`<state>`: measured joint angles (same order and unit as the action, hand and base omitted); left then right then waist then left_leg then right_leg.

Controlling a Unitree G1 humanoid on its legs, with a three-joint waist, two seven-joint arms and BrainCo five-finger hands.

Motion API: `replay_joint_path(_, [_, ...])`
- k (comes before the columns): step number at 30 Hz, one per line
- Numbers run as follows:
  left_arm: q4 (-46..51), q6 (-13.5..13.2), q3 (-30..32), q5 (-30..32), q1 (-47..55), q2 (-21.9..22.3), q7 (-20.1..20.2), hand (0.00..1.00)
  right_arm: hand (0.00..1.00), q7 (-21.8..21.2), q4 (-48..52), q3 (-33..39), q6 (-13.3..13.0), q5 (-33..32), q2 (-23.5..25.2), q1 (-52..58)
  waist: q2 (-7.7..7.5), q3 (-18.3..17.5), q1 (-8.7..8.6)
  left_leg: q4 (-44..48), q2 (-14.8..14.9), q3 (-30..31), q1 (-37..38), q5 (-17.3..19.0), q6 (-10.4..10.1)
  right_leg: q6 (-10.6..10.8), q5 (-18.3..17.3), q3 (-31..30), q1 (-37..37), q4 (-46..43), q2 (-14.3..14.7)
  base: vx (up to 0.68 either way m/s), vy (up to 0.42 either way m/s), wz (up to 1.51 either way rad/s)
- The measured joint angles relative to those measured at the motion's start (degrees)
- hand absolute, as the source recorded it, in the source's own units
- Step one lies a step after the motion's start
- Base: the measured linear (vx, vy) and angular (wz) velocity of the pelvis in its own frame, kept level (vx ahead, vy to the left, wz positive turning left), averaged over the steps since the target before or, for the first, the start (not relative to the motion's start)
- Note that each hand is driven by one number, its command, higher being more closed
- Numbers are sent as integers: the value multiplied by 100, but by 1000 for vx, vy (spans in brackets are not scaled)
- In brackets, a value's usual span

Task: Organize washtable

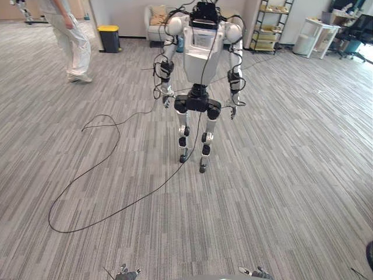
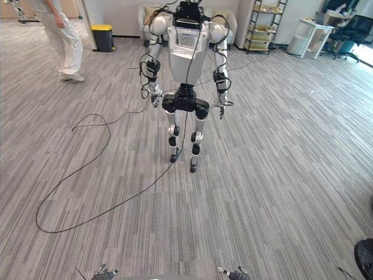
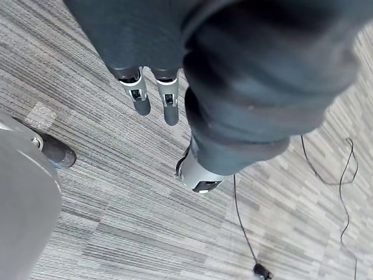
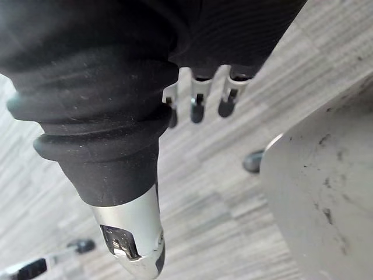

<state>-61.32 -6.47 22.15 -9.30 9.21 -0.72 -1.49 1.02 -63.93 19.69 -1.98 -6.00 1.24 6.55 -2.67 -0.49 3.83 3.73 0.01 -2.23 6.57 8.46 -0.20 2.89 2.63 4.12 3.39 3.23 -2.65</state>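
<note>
Over a grey, finely striped carpet floor (image 1: 280, 175), the left robot hand (image 3: 169, 108) and the right robot hand (image 4: 198, 105) hang released, their silver, dark-tipped fingers straight and relaxed, grasping nothing. At 12 o'clock a second humanoid robot (image 1: 201, 52), in hard white and black shells, stands facing this way. A person (image 1: 70, 41) in pale, loose clothes walks at 11 o'clock, near a dark boxy bin (image 1: 109, 36) with a yellow lid. A thin-framed shelf rack (image 1: 271, 23) and a small white table (image 1: 317, 32) sit far off at 1 to 2 o'clock. Where the washtable is cannot be told from here, so no hold can be chosen. Things on such a tabletop would likely be light, smooth and slick when wet, and best taken round the body rather than by a cap.
</note>
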Motion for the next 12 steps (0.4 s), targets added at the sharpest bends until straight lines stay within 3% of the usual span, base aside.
replay_joint_path(12, [-234,35,-926,331,-168,-378,23,0,0,-102,-396,-651,-79,478,-191,-232,43,32,0,35,-103,93,19,-35,56,28,48,-12,45,66,-37,-5,-2,2])
